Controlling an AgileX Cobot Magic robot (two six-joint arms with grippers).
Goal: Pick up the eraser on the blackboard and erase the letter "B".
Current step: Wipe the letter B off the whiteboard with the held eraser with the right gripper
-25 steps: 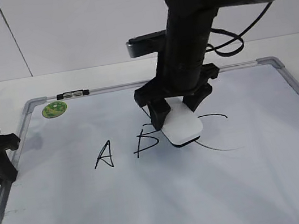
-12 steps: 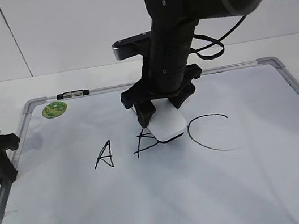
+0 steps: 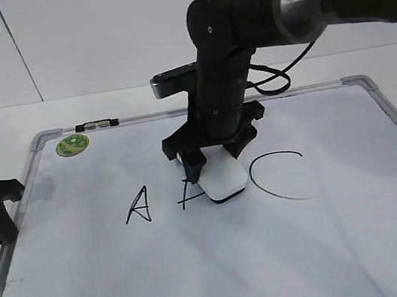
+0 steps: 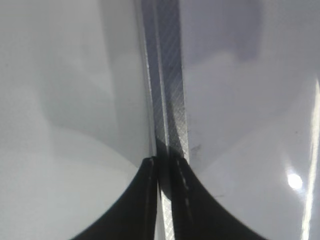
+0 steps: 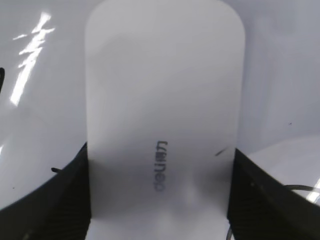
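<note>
Exterior view: right gripper (image 3: 215, 162) jaws clamped on eraser (image 3: 223, 179); eraser flat on blackboard (image 3: 371, 89), covering right half of letter "B" (image 3: 184, 190), only stem and stub visible; long axis slants toward camera; since a second ago, eraser moved left off "C" (image 3: 279, 177) onto "B".

Left wrist view: left gripper (image 4: 165, 165) jaws pinch board frame edge (image 4: 167, 100).

Right wrist view: eraser fills gap between jaws; board beneath.

So that's one blackboard (image 3: 203, 269), one eraser (image 3: 224, 177), three marker letters, one green sticker (image 3: 72, 145), one clip (image 3: 96, 124), two grippers.
</note>
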